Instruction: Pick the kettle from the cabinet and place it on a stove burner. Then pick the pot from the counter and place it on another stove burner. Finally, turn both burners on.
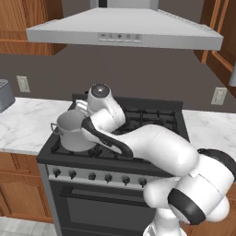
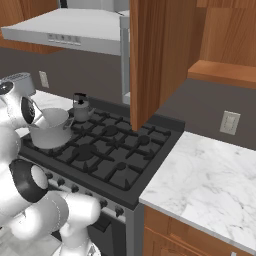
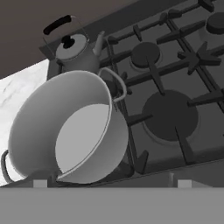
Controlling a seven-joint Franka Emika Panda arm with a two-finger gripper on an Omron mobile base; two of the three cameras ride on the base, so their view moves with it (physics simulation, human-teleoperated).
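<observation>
Pot [image 1: 73,130] sits on the front-left burner of the stove [image 1: 152,120], upright, both loop handles free. In the hand view it stands just below the camera, rim tilted only because the hand is canted. My read: it's been set there as the second vessel, so placement looks done.

Kettle [image 3: 75,49] is on the back-left burner, directly behind the pot, close but I can't tell whether they touch. Spout points toward the stove centre, handle arched up. The two take separate burners as the task asks, and both sit on the left side, leaving the right-hand burners bare.

Hand [image 1: 82,109] hangs over the pot's far rim in the left base view; its fingers are barely visible, so I take them as spread fully wide with nothing held. Pot stands on its own on the grate, consistent with a release.

Knobs [image 1: 92,176] run in a row along the stove front, below the pot. Judgement: remaining work is turning two of them. Which knob maps to which burner is not readable from here.

Desk [image 2: 210,175] lies right of the stove, white marble. Cabinet [image 2: 155,55] hangs above the stove's right edge with its door swung out, probably left open after the kettle came out. Risk: the arm could clip that door when swinging.
</observation>
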